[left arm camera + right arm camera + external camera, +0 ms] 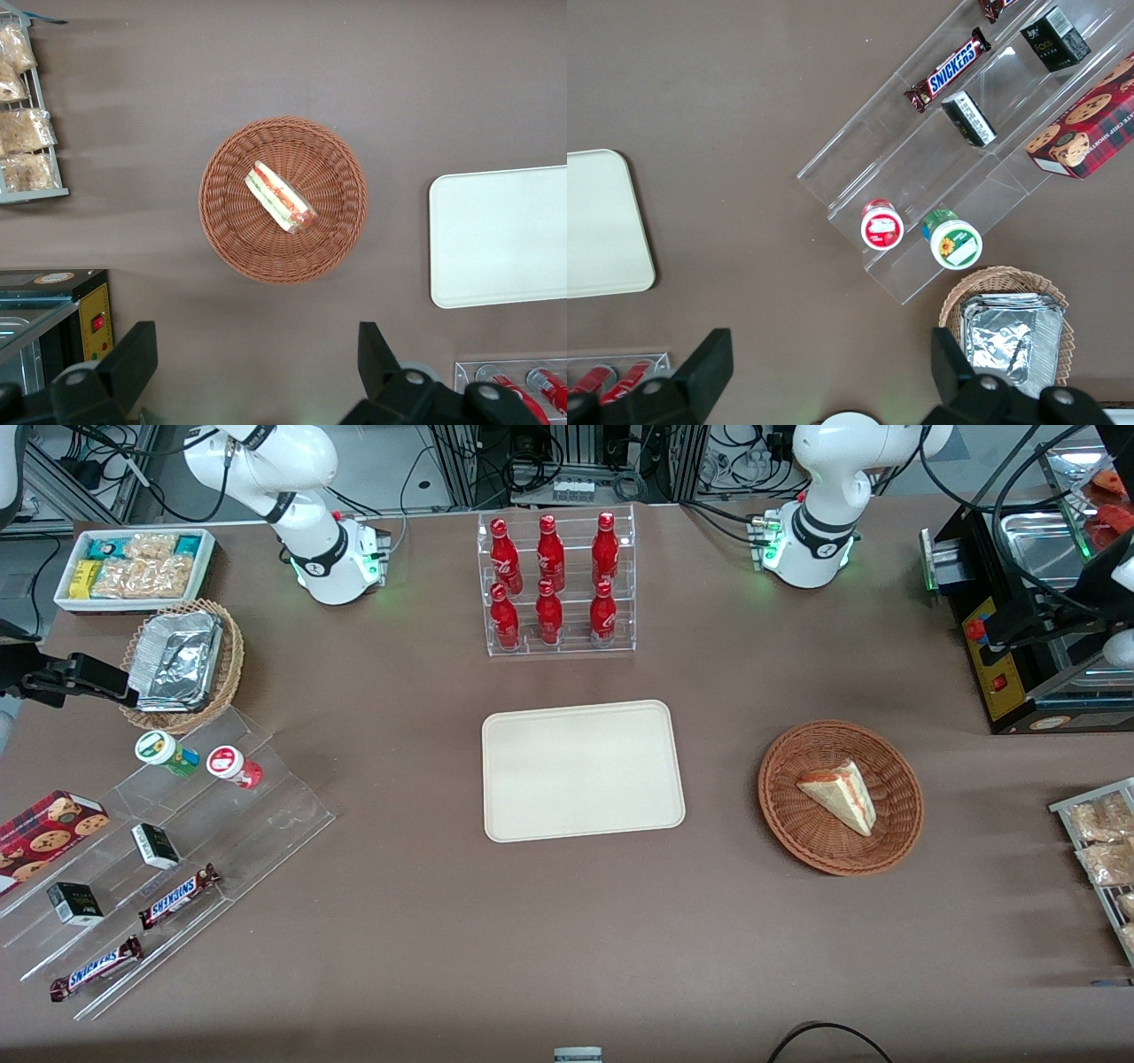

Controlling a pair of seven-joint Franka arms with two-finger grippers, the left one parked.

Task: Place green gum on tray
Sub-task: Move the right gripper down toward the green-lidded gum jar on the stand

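Observation:
The green gum point(166, 752) is a small green canister with a white lid. It stands on the highest step of a clear acrylic stand, beside a red-bodied canister point(233, 765). It also shows in the right wrist view point(954, 243). The cream tray point(580, 771) lies bare at the table's middle, and its corner shows in the right wrist view point(602, 221). My right gripper point(831, 354) is open and holds nothing. It hangs high over bare table, apart from the gum, between the tray and the stand.
A wicker basket holding foil containers point(177, 664) sits just past the stand, with a white snack bin point(133, 567) farther back. Snickers bars point(177, 895), small black boxes and a cookie box point(44, 833) lie on the stand. A rack of cola bottles point(554, 584) stands farther from the front camera than the tray, and a sandwich basket point(840, 797) sits toward the parked arm.

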